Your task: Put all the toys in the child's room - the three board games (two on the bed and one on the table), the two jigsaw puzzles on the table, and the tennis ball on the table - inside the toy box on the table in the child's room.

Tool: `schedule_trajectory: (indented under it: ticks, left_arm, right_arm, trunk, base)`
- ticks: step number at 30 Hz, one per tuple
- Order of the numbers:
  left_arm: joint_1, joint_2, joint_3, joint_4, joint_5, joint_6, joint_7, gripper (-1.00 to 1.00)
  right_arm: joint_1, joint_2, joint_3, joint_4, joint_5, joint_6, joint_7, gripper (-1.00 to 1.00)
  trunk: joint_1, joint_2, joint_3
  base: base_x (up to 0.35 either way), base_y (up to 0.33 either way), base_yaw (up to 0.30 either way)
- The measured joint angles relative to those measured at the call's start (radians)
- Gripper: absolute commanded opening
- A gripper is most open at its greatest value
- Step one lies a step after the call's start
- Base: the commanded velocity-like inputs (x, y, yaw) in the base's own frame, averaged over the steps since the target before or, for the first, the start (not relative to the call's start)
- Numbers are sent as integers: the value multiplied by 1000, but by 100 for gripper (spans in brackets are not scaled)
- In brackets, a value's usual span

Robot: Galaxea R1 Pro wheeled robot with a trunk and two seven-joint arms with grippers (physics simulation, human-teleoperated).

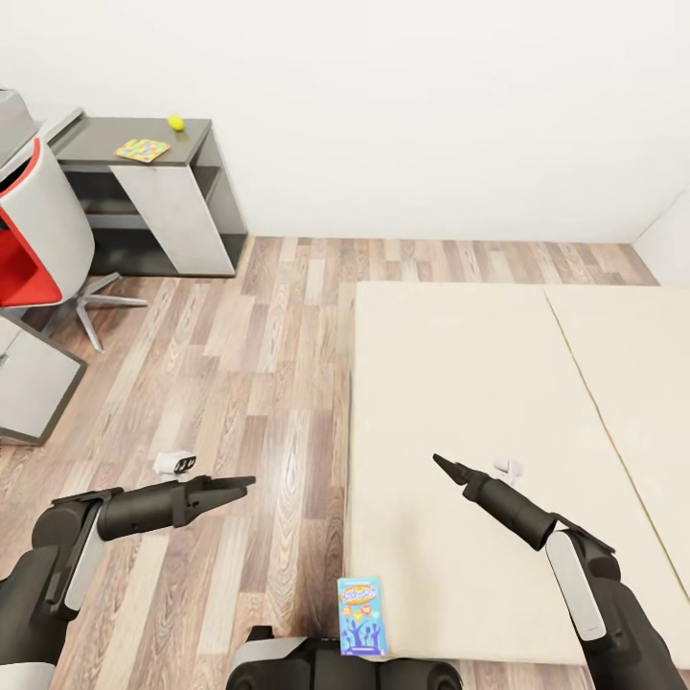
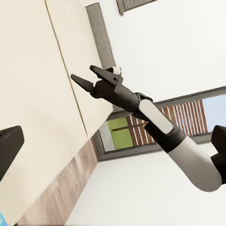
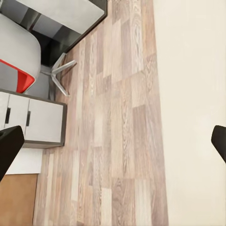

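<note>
A small blue board game (image 1: 360,615) lies at the near left corner of the cream bed (image 1: 479,402), slightly over its edge. Far off, on the table's low dark grey section (image 1: 96,139), lie a mosaic jigsaw puzzle (image 1: 142,149) and the yellow-green tennis ball (image 1: 176,122). A grey shape (image 1: 13,120) at the picture's left edge could be the toy box; I cannot tell. My left gripper (image 1: 240,486) hangs open over the wood floor. Over the bed, my right gripper (image 1: 443,464) is open and empty, and the left wrist view shows its fingers spread (image 2: 82,72).
A red-and-white swivel chair (image 1: 34,235) stands before the table. A white drawer unit (image 1: 29,383) is at the left, seen again in the right wrist view (image 3: 33,122). Wood floor (image 1: 249,383) runs between the table and the bed. White walls close the far side.
</note>
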Motion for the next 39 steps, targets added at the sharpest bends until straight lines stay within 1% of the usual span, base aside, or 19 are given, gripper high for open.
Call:
schedule_trajectory:
  ticks: [2,5,8,9,11,14,15,17,18,22,29,39]
  left_arm:
    - [0,0,0,0,-8,0,10,100]
    - [-1,-1,1,0,-25,1,52,100]
    - [-1,-1,1,1,-31,1,88,100]
    - [-1,-1,1,1,-33,1,116,100]
    - [-1,-1,1,1,-35,2,151,100]
    - [-2,-2,0,1,-37,5,273,100]
    - [-2,-3,0,0,-37,5,293,100]
    - [-3,-7,-1,0,-37,7,357,100]
    - [-3,-8,-2,0,-37,7,378,100]
    - [-3,-8,-2,0,-36,8,409,100]
    - [-3,-8,-2,1,-36,6,415,100]
    - [-3,-8,-2,1,-35,5,414,100]
  right_arm:
    - [0,-1,0,4,0,-1,-3,100]
    - [0,0,-1,14,5,-4,-7,100]
    - [0,0,-1,18,8,-4,-9,100]
    - [0,1,-1,19,9,-5,-10,100]
    - [0,1,-1,21,10,-6,-10,100]
    - [-1,1,-1,31,11,-7,-11,100]
    - [-1,1,-1,32,11,-7,-11,100]
    - [-1,2,0,35,12,-7,-11,100]
    - [-1,2,-1,39,12,-7,-12,100]
    - [-1,2,-2,64,13,-8,-12,100]
    - [-1,2,-1,81,14,-33,-13,100]
    - [-1,2,-2,83,12,-37,-14,100]
  trunk:
    - [0,0,3]
    - [0,0,8]
    - [0,0,13]
    - [0,0,15]
    - [0,0,18]
    - [0,0,23]
    - [0,0,25]
    - [0,0,28]
    - [0,0,30]
    - [0,0,36]
    - [0,0,45]
    - [0,0,56]
  base:
    - [0,0,70]
    - [0,0,75]
    - [0,0,79]
    - [0,0,81]
    - [0,0,81]
    - [0,0,83]
    - [0,0,84]
    - [0,0,85]
    - [0,0,87]
    - [0,0,92]
    - [0,0,45]
    - [0,0,-159]
